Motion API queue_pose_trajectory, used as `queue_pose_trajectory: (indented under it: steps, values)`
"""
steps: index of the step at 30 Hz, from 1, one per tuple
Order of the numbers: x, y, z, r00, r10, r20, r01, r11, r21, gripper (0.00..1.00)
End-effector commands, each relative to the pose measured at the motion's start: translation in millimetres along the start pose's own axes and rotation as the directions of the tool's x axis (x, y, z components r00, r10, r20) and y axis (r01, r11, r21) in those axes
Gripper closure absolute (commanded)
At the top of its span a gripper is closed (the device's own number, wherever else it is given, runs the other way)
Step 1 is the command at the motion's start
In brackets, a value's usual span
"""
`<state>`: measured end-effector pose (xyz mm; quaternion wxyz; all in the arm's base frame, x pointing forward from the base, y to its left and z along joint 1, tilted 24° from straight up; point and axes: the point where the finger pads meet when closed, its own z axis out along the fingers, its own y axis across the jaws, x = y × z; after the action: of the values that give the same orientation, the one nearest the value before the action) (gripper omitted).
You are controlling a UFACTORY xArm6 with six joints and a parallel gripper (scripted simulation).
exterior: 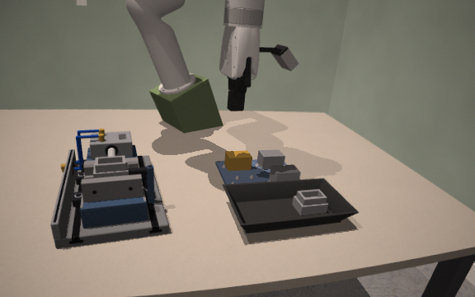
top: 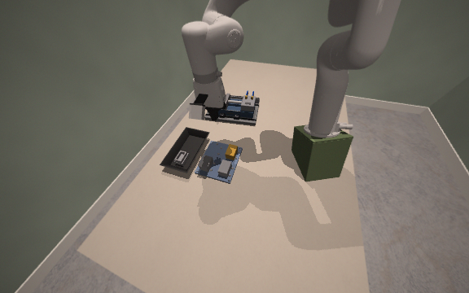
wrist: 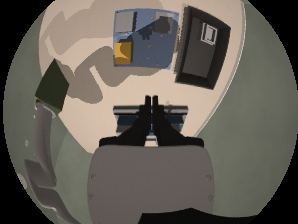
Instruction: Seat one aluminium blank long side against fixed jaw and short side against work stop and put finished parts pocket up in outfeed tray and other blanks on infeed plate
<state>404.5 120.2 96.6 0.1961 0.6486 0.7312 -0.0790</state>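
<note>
Only the exterior view showed a pocketed grey finished part [exterior: 110,164] sitting in the vise [exterior: 110,194]. The gripper [exterior: 236,101] hung at its 1 o'clock, pinched together, empty.

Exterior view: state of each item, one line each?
Gripper: fingers shut, holding nothing, in the air.
Vise: a pocketed part sits in it.
Outfeed tray: holds one finished part, flat, pocket up.
Infeed plate: carries three blanks.
Brass blank: on the plate.
Light grey blank: on the plate.
Darker grey blank: on the plate, partly hidden by the tray's wall.
</note>
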Motion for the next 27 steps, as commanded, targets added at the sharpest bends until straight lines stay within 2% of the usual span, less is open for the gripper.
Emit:
queue_pose_trajectory:
  steps: [1, 14, 16, 17, 19, 27]
  values:
    - [-2, 43, -2.8, 1.000, 0.000, 0.001, 0.000, 1.000, 0.000, 1.00]
    - [-10, 114, -1.0, 1.000, 0.000, 0.000, 0.000, 1.000, 0.001, 1.00]
    - [-10, 114, -1.0, 1.000, 0.000, 0.000, 0.000, 1.000, 0.001, 1.00]
    - [-12, 128, 0.3, 1.000, 0.000, 0.000, 0.000, 1.000, 0.001, 1.00]
    - [-14, 139, 1.8, 1.000, 0.000, -0.001, 0.000, 1.000, 0.001, 1.00]
    - [-15, 143, 2.7, 1.000, -0.001, -0.001, 0.001, 1.000, 0.001, 1.00]
